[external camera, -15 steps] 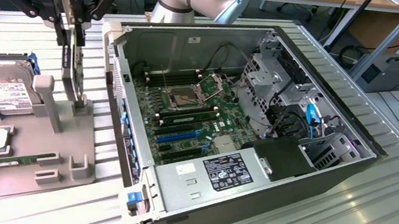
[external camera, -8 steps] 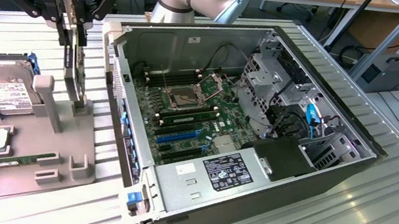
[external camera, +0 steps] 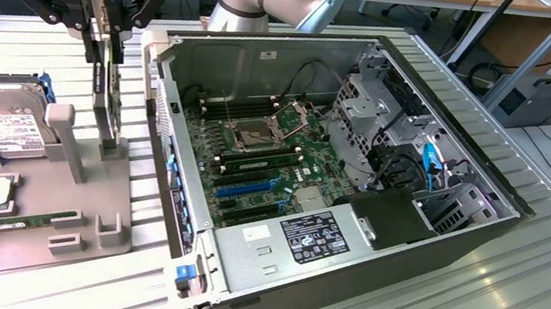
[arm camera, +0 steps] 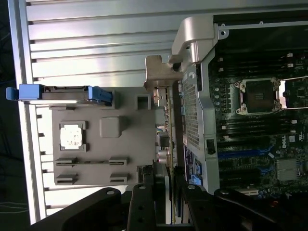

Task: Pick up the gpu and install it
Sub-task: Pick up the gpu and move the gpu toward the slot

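Right now your gripper is clamped on the gpu, which stands upright, its lower end at the grey holder, beside the open computer case.

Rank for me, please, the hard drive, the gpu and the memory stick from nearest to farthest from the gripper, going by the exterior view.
Starting from the gripper:
1. gpu, upright between the jaws.
2. hard drive, propped up at the exterior view's left.
3. memory stick, standing on its long edge, lower at the exterior view's left.
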Motion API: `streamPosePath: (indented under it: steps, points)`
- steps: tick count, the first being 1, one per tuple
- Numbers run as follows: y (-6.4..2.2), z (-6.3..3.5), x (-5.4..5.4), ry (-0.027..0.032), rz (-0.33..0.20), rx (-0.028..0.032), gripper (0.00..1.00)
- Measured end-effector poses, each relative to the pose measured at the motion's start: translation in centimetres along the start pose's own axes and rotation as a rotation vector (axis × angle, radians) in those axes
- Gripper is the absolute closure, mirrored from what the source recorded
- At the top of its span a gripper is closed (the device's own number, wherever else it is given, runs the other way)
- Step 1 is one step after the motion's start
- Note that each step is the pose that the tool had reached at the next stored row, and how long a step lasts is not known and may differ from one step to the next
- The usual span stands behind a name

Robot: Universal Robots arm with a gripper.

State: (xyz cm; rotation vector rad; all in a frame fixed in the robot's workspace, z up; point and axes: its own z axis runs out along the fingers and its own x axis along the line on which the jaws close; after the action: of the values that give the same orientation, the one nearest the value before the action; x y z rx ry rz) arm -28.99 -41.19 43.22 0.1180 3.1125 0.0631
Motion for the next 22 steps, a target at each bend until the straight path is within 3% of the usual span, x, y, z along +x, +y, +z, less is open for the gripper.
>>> streamPosePath:
  steps: [22]
  points:
    - [0.07, 0.03, -0.91, 0.0000, 0.000, 0.0000, 0.73]
